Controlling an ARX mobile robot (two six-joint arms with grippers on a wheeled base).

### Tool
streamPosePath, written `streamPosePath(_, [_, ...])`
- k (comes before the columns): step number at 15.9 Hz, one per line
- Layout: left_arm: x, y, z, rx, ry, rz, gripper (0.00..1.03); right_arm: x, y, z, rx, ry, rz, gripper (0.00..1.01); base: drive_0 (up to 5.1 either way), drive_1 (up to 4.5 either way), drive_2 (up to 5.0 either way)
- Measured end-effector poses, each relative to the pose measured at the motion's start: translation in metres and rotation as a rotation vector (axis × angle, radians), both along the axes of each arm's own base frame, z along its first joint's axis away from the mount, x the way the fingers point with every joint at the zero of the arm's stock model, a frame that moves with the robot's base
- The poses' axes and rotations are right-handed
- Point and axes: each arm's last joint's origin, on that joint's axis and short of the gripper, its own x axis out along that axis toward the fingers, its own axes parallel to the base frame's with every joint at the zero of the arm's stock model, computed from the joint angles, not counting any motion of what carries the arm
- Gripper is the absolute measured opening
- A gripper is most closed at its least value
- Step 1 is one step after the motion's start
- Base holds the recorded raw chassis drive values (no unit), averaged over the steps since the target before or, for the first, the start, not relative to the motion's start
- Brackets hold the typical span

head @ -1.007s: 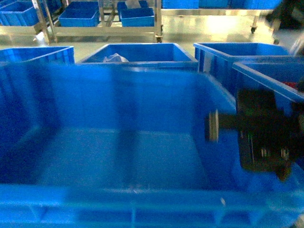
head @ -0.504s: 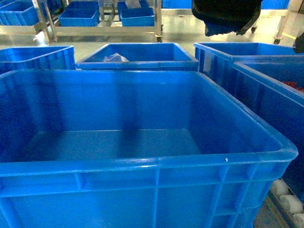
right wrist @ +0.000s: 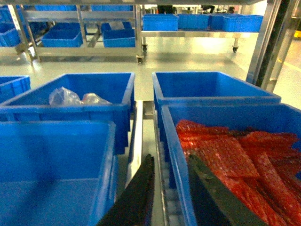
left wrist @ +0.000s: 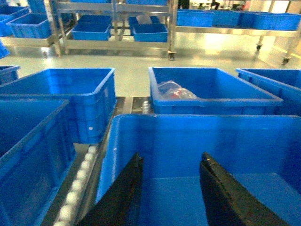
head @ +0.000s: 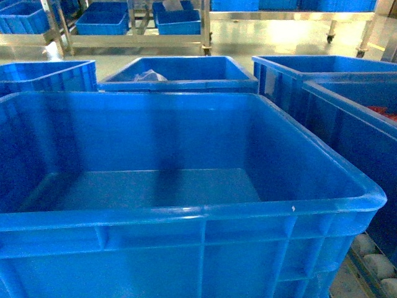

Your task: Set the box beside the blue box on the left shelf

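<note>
The big bright-blue plastic box (head: 186,205) with deep smooth walls and a thick rim sits right in front of the robot and fills most of the head view. Nothing is inside it; only its bare floor shows.

The left claw (left wrist: 171,188) hangs above this box, near its left wall. Its two black fingers (left wrist: 123,193) are spread apart and hold nothing.

The right claw (right wrist: 170,193) hangs over the gap between the big box and the blue crate on the right (right wrist: 225,113). Its fingers are apart too, with nothing between them. That crate is full of red plastic packets (right wrist: 230,160).

Behind the big box stands another blue crate (head: 180,71) with clear crumpled plastic bags (head: 147,76) in it. A further blue crate (head: 310,65) stands to the right of that one; it looks empty. White rollers (left wrist: 77,181) run between the crates.

Far back, a metal shelf rack (head: 133,34) holds smaller blue trays (head: 104,18).
</note>
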Motion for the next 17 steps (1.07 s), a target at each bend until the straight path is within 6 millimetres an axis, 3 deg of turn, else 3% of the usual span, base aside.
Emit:
streamPosePath(2, [-0.012,0.001,-0.013,0.0,0.0,0.013,0.09,-0.013,-0.022,-0.022,-0.025,0.028,-0.012,0.03,0.0,0.0,0.0])
streamPosePath(3, [-0.017,0.001,-0.018,0.001,-0.004,0.01,0.02,-0.019,-0.029,-0.027,-0.03,0.021,-0.007,0.02,0.0,0.0,0.0])
streamPosePath(12, [-0.048,0.001,-0.043,0.001,-0.006,0.01,0.02,-0.055,-0.069,-0.056,-0.029,0.016,-0.023,0.02,0.0,0.0,0.0])
streamPosePath(17, [-0.057,0.001,-0.048,0.004,-0.024,0.009,0.02,-0.065,-0.068,-0.062,-0.03,-0.01,-0.002,0.02,0.0,0.0,0.0])
